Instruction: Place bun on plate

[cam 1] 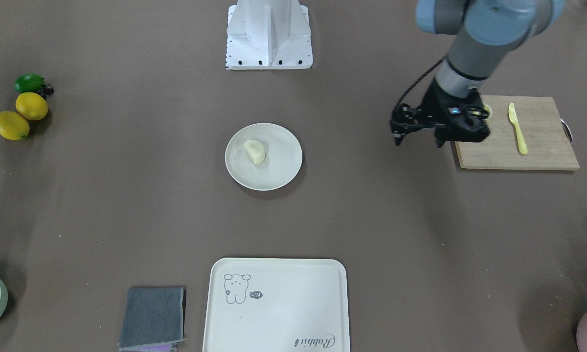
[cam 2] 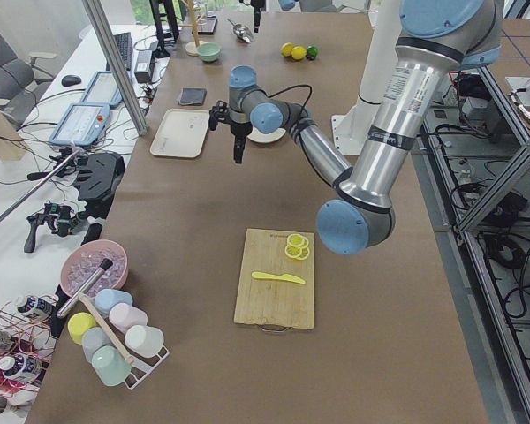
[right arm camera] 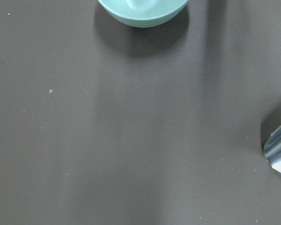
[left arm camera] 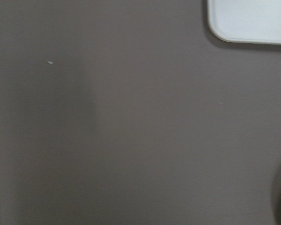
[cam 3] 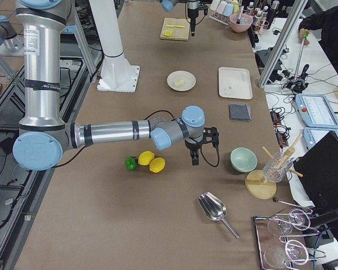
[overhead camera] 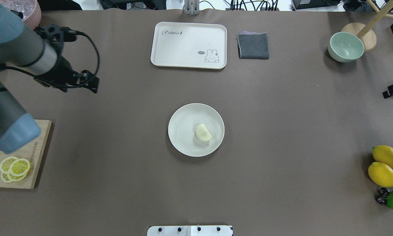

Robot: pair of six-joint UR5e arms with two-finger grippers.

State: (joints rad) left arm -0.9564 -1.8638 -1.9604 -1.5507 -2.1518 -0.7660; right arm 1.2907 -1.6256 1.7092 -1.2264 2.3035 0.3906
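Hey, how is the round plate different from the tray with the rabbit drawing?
The plate is round; the tray is rectangular. The plate is plain; the tray bears a drawing and lettering. The bun lies on the plate, not the tray. Both are off-white and shallow.

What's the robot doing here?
The bun already lies on the plate, and nothing is holding it. The left gripper hangs open and empty above the table, beside the cutting board. The right gripper is far off, near the green bowl.
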